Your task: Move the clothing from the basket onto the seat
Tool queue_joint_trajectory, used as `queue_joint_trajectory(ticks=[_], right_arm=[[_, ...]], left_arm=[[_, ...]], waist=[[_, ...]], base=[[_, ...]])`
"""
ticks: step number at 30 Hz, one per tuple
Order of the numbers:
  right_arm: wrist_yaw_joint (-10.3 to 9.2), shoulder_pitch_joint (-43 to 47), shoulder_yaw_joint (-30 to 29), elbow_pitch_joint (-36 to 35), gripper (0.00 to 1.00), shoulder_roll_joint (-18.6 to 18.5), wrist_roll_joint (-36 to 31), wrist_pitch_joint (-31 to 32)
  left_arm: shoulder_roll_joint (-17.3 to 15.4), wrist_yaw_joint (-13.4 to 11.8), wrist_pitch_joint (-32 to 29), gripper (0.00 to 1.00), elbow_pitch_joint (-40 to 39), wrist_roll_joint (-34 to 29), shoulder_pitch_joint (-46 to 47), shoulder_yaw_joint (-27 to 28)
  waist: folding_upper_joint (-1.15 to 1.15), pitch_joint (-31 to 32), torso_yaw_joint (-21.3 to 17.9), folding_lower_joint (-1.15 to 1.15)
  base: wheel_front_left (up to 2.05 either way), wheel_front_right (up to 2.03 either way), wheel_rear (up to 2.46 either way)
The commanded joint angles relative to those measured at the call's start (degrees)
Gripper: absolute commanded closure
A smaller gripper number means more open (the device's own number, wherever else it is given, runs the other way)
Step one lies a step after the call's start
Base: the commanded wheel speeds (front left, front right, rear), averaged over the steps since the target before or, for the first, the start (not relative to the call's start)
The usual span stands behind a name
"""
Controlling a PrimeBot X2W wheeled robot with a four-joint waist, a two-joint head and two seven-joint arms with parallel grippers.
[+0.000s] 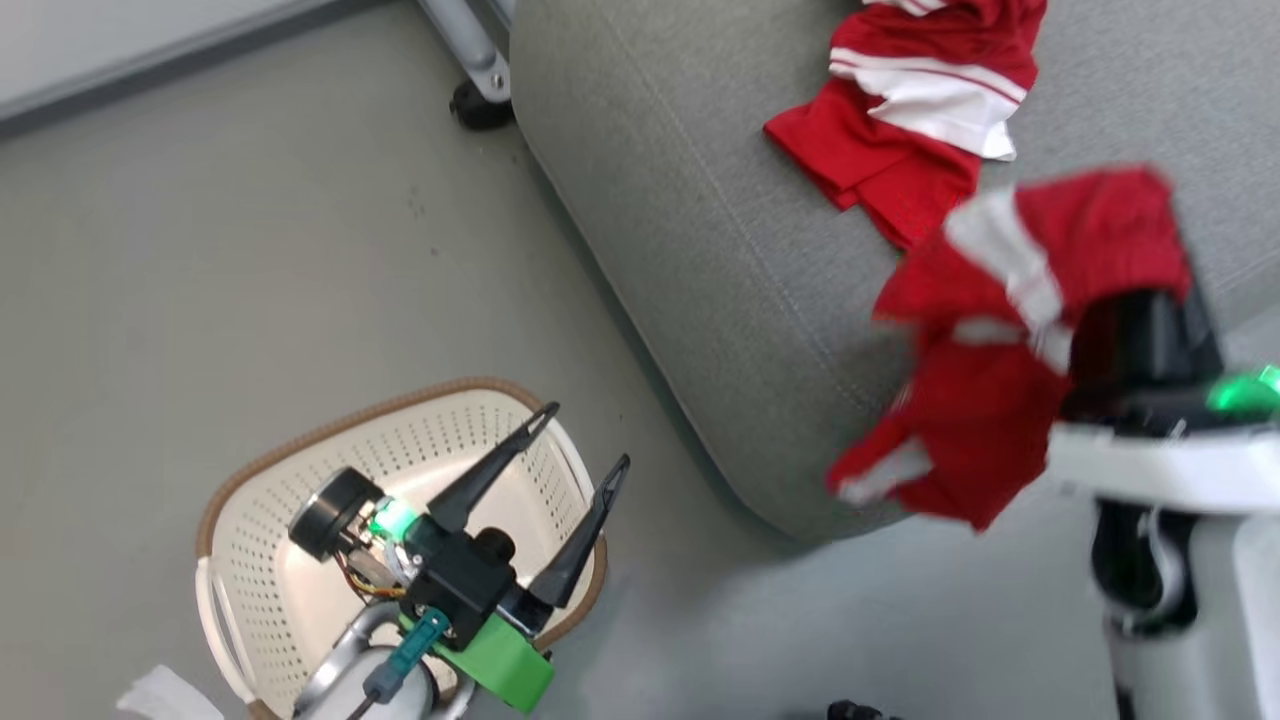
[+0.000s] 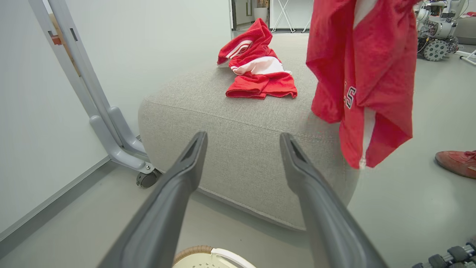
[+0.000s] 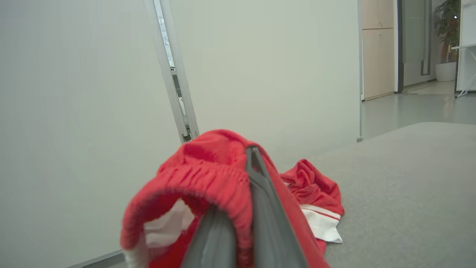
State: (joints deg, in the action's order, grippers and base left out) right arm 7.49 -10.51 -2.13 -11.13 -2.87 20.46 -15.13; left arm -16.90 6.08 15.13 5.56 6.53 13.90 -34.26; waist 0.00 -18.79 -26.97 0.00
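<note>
head view: the soft red fabric garment with white stripes point(image 1: 1000, 340) hangs over the near rounded corner of the large grey woven-fabric seat point(image 1: 680, 220), pinched at its elastic band by the clenched right gripper point(image 3: 250, 163), while a second red-and-white garment point(image 1: 900, 110) lies crumpled further in. the cream perforated plastic basket with a brown rim point(image 1: 255, 570) stands on the floor point(image 1: 200, 250) well apart, seemingly empty, the left gripper point(image 1: 586, 436) splayed and holding nothing above it. much of the cloth dangles past the seat's edge, so a release here could drop it to the floor, and the band draped over a finger point(image 3: 262, 201) may snag
</note>
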Motion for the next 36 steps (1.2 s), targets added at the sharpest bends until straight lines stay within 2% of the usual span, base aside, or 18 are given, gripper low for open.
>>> queue_joint_trajectory(ticks=[1,6,12,18,23,28,32,36], right_arm=[[0.00,-4.39,-1.17,-0.30,1.00,-0.04,0.03,-0.02],[0.00,-21.17,-5.54,0.96,1.00,-0.17,-1.96,-0.02],[0.00,-42.16,-8.93,9.08,1.00,-6.31,-2.20,-0.02],[0.00,-54.53,-10.72,18.60,1.00,-12.13,-3.44,-0.02],[0.00,-55.04,-12.69,22.62,1.00,-14.61,-4.57,-0.02],[-0.01,-47.49,-17.39,24.43,1.00,-15.62,-4.80,-0.02],[-0.01,-39.65,-21.35,27.23,1.00,-14.79,-5.67,-0.02],[-0.01,-35.44,-24.63,30.66,1.00,-12.72,-6.53,-0.01]], left_arm=[[-1.22,0.44,0.01,0.00,-0.32,-0.50,1.95,-0.09],[-3.78,0.93,-0.70,0.00,-2.36,-0.90,7.08,-0.38],[-5.64,1.24,-1.11,0.00,-4.89,-0.73,12.12,-0.84],[-7.11,1.26,-0.97,0.00,-5.54,-0.62,13.23,-0.97],[-7.84,0.78,-0.79,0.00,-5.80,-1.04,12.94,-1.07],[-8.26,0.46,-0.62,0.00,-5.70,-1.25,12.43,-1.46],[-8.46,0.42,-0.71,0.00,-5.69,-1.12,12.10,-1.79],[-8.81,0.12,-1.26,0.00,-5.92,-0.70,11.71,-1.80]], waist=[[0.00,-7.65,2.80,0.00],[0.00,-16.71,5.51,0.00],[0.00,-24.64,8.41,0.00],[0.00,-28.71,10.21,0.00],[0.00,-30.06,10.53,0.00],[0.00,-30.29,10.14,0.00],[0.00,-30.16,9.78,0.00],[0.00,-30.23,9.25,0.00]], base=[[0.00,0.00,0.00],[0.00,0.00,0.00],[0.00,0.00,0.00],[0.00,0.00,0.00],[0.00,0.00,0.00],[0.00,0.00,0.00],[0.00,0.00,0.00],[0.00,0.00,0.00]])
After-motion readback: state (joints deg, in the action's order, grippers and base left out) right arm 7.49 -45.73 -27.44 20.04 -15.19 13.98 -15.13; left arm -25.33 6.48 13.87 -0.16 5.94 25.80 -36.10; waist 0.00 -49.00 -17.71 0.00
